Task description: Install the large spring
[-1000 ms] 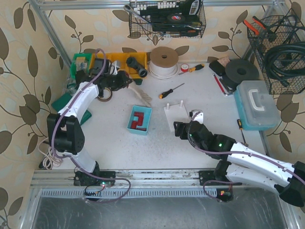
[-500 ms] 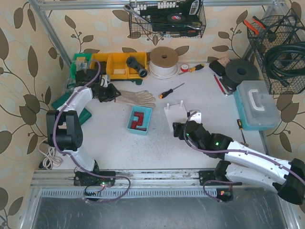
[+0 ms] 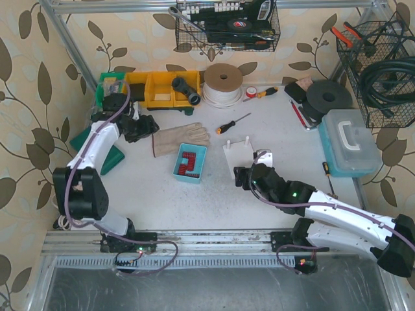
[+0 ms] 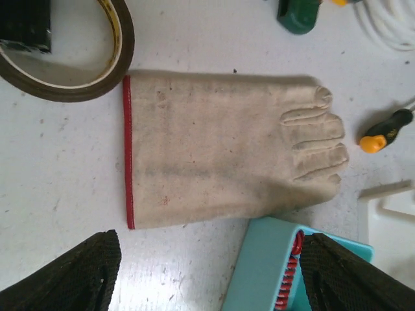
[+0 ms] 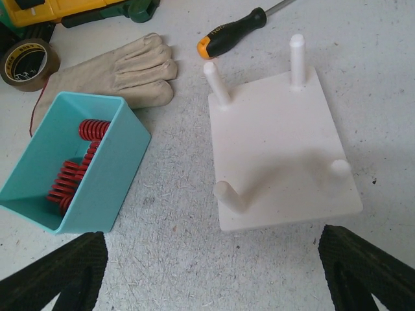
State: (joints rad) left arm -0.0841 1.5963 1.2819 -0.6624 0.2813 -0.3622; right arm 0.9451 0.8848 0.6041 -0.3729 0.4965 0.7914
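right gripper (image 5: 211,272) spread wide and empty before the peg plate (image 5: 279,142); left gripper (image 4: 207,275) spread too, over the glove (image 4: 220,155). springs (image 5: 68,175) lie in the teal box (image 5: 123,162) beside the plate: we should pinch the large one mid-coil, axis upright.

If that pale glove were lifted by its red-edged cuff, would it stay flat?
Probably not: the glove lies limp and creased, like soft cloth, so it would likely droop. Pushed, it would probably bunch or slide rather than roll, being flat.
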